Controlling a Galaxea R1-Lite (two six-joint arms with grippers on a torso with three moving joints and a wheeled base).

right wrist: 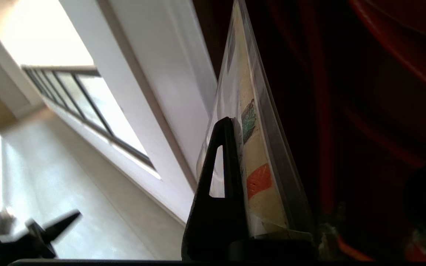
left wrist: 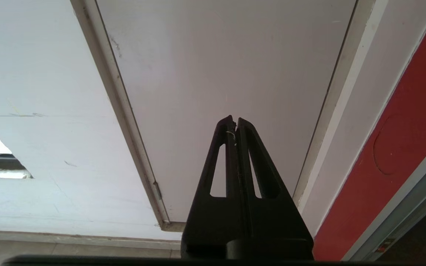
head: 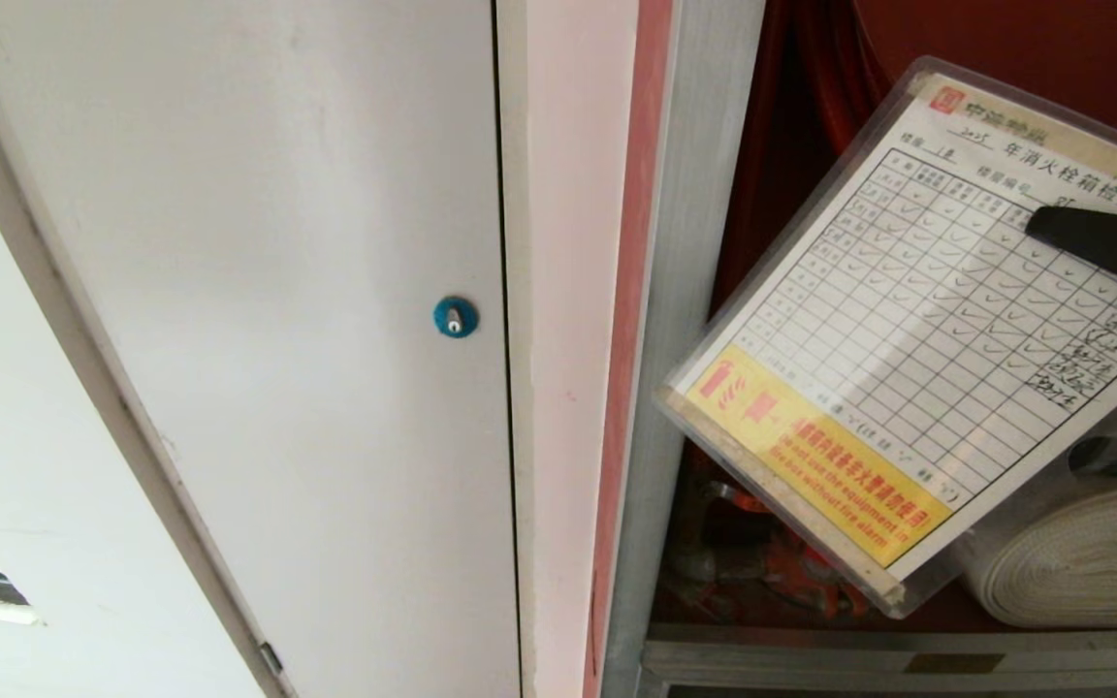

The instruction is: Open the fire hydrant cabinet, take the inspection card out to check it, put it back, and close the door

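**A:** Which way does the card lie?

**B:** The inspection card, a rectangular white sheet with a fine grid table in a clear plastic sleeve, is held up in front of the open fire hydrant cabinet, nearest to the head camera. It is tilted: its long axis slants from the yellow band with red text at the lower end up to the printed heading at the upper end, and the printed face is turned to the head camera.

**A:** What holds it?

**B:** The right gripper; its black fingers are pinched on the card near the heading end. In the right wrist view the card shows edge-on, with one finger pressed flat against the sleeve.

**A:** And inside the cabinet?

**B:** Behind the card, a red interior within a silver aluminium frame. A rolled white hose lies at the bottom right, and blurred orange-red fittings sit at the bottom left.

**A:** The other arm?

**B:** The left gripper has its fingers pressed together, empty, facing the plain white panel with the blue round lock.
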